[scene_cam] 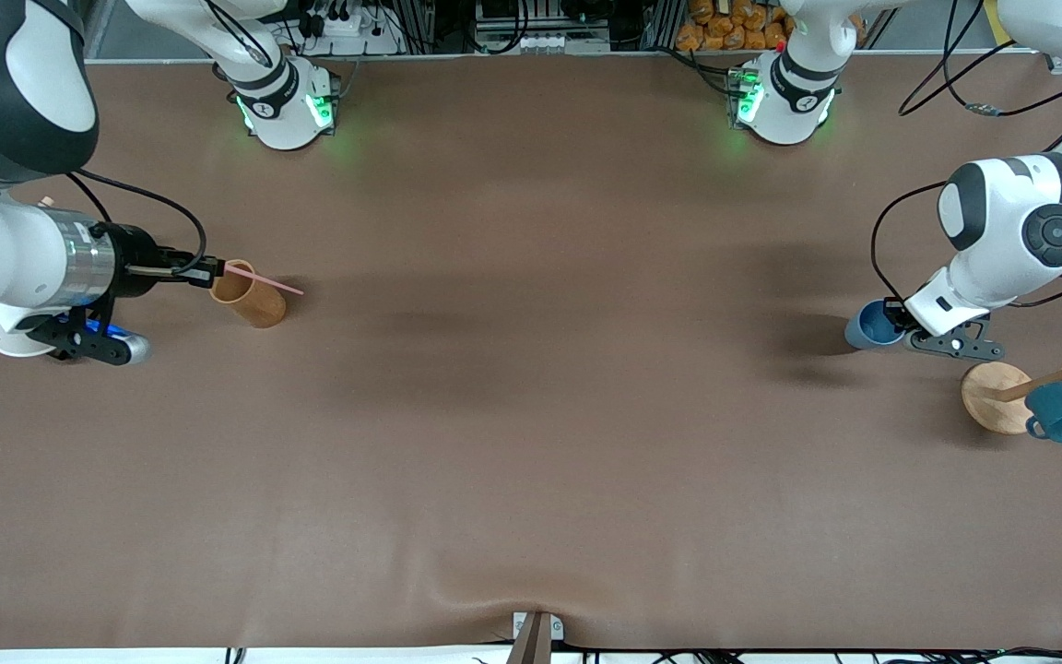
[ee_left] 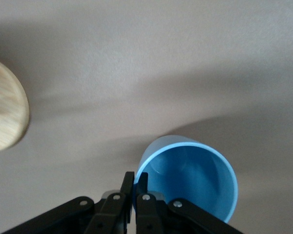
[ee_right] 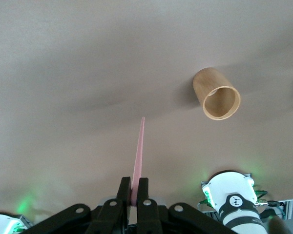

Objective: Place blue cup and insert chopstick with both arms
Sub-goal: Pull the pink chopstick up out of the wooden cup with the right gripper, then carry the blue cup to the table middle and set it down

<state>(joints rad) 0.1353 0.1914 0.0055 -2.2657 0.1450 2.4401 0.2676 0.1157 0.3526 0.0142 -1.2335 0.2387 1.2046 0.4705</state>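
left hand (ee_left: pixel 136 187): I pinch blue cup (ee_left: pixel 190 178) rim, surface's left-arm end | right hand (ee_right: pixel 134 187): I clamp chopstick (ee_right: pixel 138 153), pointing lengthwise toward cup, well apart

wide bare table (scene_cam: pixel 531 415), brown cup (scene_cam: pixel 250 297) obstacle

Right claw (scene_cam: pixel 218 270) with chopstick (scene_cam: pixel 265 278)
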